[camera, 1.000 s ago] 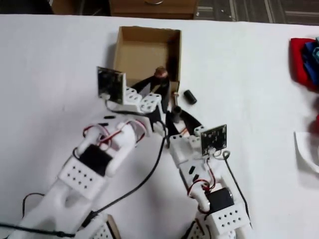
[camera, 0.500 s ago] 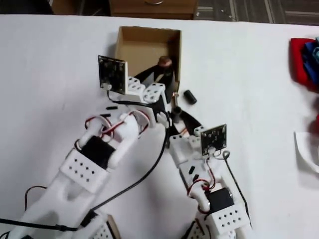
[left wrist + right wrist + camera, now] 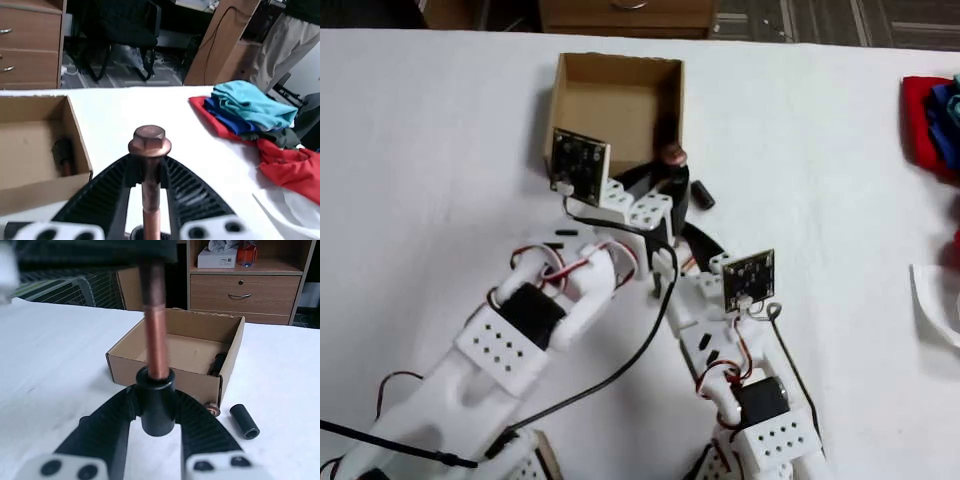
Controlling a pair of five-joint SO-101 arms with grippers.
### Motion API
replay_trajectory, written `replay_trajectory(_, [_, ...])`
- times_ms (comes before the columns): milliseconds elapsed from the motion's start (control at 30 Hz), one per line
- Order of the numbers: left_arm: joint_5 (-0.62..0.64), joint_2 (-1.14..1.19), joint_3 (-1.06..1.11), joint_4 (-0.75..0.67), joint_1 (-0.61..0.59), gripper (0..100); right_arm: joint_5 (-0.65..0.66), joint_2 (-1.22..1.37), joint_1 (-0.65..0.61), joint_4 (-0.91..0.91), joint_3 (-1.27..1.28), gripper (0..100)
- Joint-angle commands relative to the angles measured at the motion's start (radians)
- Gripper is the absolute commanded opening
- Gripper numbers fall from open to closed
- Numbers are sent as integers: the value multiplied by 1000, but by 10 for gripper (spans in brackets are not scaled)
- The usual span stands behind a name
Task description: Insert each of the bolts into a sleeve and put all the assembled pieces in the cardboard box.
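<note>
Nothing written, numbered or signed can be read here. The white carton (image 3: 216, 259) on the shelf behind the table's far edge carries a small dark patch of print, too small to make out. The walls of the cardboard box (image 3: 195, 382) facing the cameras are bare brown board.
</note>
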Motion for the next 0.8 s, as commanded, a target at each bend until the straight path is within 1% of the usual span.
replay_trajectory(0, [-52,-5,27,21,11,26,-6,-21,8,-1,11,22])
replay_trajectory(167, [-199,-6,131,25,17,26,-6,-21,8,-1,11,22])
replay_trajectory(300, [-331,-14,150,26,15,26,-6,-21,8,1,11,22])
replay_trajectory(367, [-362,-14,133,26,15,26,-6,-21,8,1,11,22])
replay_trajectory(467, [-359,-14,97,40,15,27,-6,-21,10,1,11,22])
replay_trajectory(600, [-362,-15,18,181,15,37,-6,-21,15,1,11,22])
replay_trajectory(767, [-358,-15,-81,433,12,180,-6,-21,15,1,11,22])
